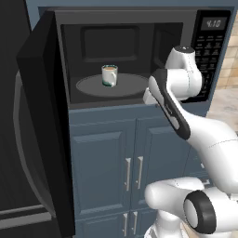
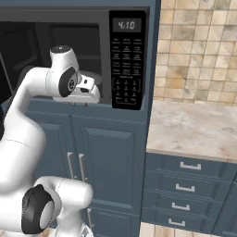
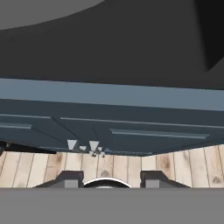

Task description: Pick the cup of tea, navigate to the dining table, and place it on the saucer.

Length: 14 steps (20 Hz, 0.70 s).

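Cup of tea (image 1: pixel 109 75) upright on the round turntable (image 1: pixel 88 86) inside the open microwave (image 1: pixel 139 28), upper centre of the left base frame, untouched. End effector (image 3: pixel 111 179) at the bottom edge of the hand frame, fingertips (image 3: pixel 70 178) spread with nothing between, aimed down at blue cabinet doors (image 3: pixel 109 127) and plank floor (image 3: pixel 183 166). Marble worktop (image 2: pixel 199 129) at right of the right base frame.

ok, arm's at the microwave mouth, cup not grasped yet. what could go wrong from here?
1. The cup of tea sits deep on the turntable and is full; a bump from the fingers could tip or spill it.
2. The hand sits at the cavity's right edge, near the control panel; the wrist may clip the frame when reaching in.
3. The open microwave door juts out on the left, a hazard when the base drives away.
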Tool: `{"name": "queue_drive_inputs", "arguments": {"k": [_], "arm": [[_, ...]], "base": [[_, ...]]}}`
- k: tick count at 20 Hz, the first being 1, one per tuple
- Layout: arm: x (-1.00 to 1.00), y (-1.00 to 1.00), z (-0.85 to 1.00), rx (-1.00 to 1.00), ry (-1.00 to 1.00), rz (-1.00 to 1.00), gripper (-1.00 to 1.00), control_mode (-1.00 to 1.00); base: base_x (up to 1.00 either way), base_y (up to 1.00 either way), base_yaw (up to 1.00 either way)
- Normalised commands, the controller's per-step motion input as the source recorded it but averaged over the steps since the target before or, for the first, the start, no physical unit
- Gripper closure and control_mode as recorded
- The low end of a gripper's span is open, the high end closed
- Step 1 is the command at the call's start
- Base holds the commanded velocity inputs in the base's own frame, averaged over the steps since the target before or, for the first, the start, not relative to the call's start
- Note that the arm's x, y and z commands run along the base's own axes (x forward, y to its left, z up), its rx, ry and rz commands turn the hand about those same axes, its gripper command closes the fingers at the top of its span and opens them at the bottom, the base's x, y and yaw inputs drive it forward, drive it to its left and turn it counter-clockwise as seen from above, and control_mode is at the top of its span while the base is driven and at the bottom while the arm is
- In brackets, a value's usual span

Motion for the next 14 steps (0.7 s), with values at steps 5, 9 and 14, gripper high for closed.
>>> {"name": "queue_drive_inputs", "arguments": {"k": [5,9,14], "arm": [[-0.05,0.00,0.00,0.03,0.00,0.00,-1.00,-1.00],[-0.47,0.24,-0.03,0.03,-0.22,0.00,-1.00,-1.00],[0.04,0.85,0.16,0.00,-0.30,0.00,-1.00,-1.00]], "base": [[0.00,0.00,0.00],[0.00,0.00,0.00],[0.00,0.00,0.00]]}}
